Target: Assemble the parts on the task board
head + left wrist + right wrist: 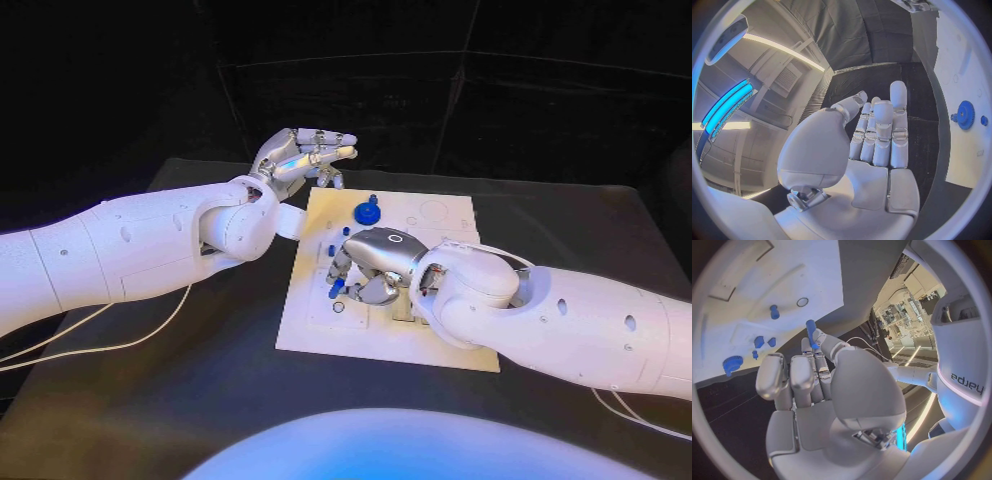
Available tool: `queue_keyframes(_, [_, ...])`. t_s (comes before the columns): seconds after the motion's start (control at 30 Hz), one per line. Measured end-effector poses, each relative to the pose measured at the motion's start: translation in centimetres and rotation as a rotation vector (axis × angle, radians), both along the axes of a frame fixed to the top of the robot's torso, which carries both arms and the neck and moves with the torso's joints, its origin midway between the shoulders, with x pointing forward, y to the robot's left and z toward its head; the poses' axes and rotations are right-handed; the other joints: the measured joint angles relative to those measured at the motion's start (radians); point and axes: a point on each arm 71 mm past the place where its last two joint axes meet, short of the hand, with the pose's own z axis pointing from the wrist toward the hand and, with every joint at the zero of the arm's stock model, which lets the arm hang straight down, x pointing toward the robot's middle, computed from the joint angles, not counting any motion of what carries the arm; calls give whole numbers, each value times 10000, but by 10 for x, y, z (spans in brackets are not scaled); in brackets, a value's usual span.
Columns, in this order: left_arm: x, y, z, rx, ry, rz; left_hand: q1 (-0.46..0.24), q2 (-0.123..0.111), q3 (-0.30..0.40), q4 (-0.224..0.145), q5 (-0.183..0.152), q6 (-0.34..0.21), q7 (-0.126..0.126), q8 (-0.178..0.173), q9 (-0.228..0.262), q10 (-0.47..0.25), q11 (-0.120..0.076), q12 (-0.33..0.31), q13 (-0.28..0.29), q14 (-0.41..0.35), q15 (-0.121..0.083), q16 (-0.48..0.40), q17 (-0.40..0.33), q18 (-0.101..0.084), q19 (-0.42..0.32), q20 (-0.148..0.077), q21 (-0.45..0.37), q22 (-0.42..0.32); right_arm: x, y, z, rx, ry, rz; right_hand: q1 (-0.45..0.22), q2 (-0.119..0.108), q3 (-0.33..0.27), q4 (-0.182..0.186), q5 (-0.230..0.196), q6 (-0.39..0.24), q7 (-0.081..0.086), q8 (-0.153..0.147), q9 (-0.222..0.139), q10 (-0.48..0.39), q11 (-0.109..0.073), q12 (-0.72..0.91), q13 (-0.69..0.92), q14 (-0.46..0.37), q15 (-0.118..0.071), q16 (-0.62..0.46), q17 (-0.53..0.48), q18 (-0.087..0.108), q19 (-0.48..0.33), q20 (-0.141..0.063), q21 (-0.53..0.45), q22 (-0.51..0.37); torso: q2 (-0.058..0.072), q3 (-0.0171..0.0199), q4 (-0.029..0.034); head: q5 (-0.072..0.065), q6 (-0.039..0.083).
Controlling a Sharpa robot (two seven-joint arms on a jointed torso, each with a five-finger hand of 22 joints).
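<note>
Right hand (pixel 372 262) low over white plastic task board (pixel 433 215), pinching slim blue peg (pixel 811 331) at fingertips. Judged: keep peg upright, line up on small round hole (pixel 802 302) just ahead before pressing. Standing blue pegs (pixel 774 311) and blue toothed gear (pixel 368 213) close beyond; avoid brushing. Left hand (pixel 300 153) off board's far corner above black table (pixel 173 400), fingers together, holding nothing.

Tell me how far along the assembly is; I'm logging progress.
Partly done, it seems: a blue gear and several small blue pieces already sit on the task board. In hand: the right hand pinches a blue peg over the board. The left hand hovers empty. The round hole is still unfilled.
</note>
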Motion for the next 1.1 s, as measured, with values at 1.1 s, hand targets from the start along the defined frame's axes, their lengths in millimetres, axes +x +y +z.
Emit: queue_keyframes(1.1, [0,-3,0,-21,-2,-54,0,0,0,0,0,0,0,0,0,0,0,0,0,0,0,0,0,0,0,0,0,1,4,5,-23,-1088,331,151,-4,-4,-3,1,34,17,19,-90,-32,-2,2,-77,-2,0,1,0,-55,0,-1,0,-1,-25,-7,14,-20,89,-121])
